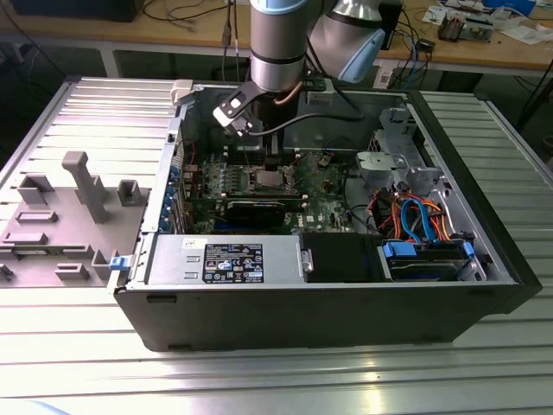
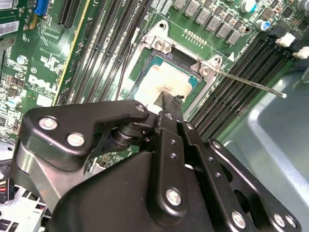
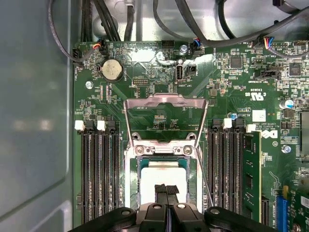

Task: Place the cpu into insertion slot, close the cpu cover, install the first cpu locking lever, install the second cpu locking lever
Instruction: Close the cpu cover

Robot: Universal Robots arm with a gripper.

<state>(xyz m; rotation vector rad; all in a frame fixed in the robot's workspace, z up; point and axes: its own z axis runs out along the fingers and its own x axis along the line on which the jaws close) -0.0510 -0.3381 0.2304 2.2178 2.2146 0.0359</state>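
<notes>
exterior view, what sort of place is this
Probably a robotics lab or workshop: an open computer case on a ribbed metal table, a robot arm over it, cluttered wooden workbenches behind.

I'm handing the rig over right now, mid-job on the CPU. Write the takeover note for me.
Gripper: fingers shut, tips down at the silvery-grey square cpu.
The cpu lies in the silver-rimmed square insertion slot on the green circuit board.
The thin silver frame cpu cover is flipped open beyond the slot.
One thin steel locking lever sticks out free.
Done: cpu placed.
Left: cover not yet closed, levers not yet latched.
</notes>
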